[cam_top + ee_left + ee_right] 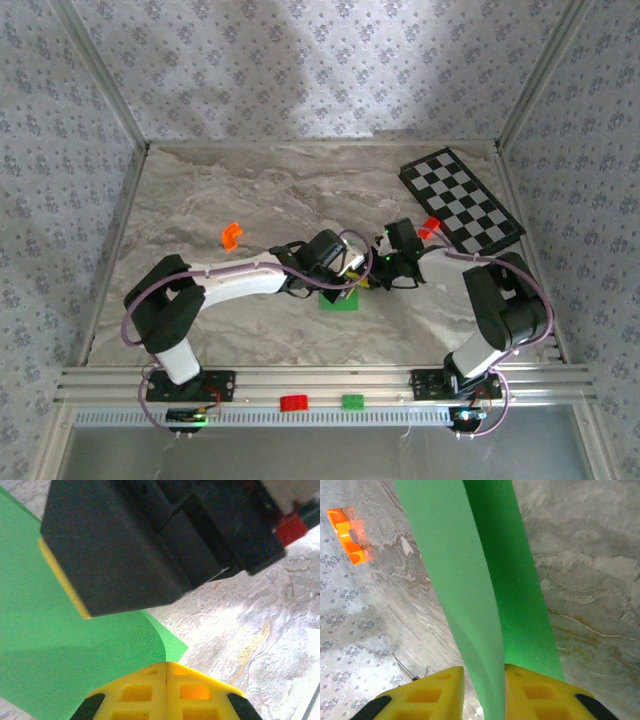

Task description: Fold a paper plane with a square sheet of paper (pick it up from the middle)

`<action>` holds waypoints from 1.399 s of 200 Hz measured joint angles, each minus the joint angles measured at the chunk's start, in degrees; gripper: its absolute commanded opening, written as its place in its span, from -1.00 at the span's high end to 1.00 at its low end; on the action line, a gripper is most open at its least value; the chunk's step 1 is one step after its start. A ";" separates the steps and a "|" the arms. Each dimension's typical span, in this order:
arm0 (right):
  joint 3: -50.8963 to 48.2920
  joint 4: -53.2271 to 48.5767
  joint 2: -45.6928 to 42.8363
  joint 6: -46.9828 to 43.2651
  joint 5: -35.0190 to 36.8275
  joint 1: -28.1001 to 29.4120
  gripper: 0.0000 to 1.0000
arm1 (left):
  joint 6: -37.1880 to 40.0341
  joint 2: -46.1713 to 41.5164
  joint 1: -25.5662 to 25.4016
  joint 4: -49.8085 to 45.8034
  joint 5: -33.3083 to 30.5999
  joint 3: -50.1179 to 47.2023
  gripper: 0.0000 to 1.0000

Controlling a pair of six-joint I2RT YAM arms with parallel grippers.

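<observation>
Marble tabletop (220,190) under you: your right gripper (484,675) is closing on the square sheet of paper (485,580), raised near the table's middle; your left gripper (166,672), fingers pressed together, nips its curled edge.
</observation>
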 measured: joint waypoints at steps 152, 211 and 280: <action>1.90 -2.86 1.49 -3.63 -2.40 -0.07 1.00 | 5.66 -2.16 -4.52 -4.61 -8.90 0.96 0.08; 1.88 -1.70 1.49 -2.60 -3.02 -0.07 1.00 | 8.81 -1.46 -12.50 -6.49 -20.85 2.73 -0.14; 1.88 -1.55 1.49 -2.51 -3.02 -0.07 1.00 | 9.18 4.13 -14.62 -8.57 -30.42 4.61 -0.05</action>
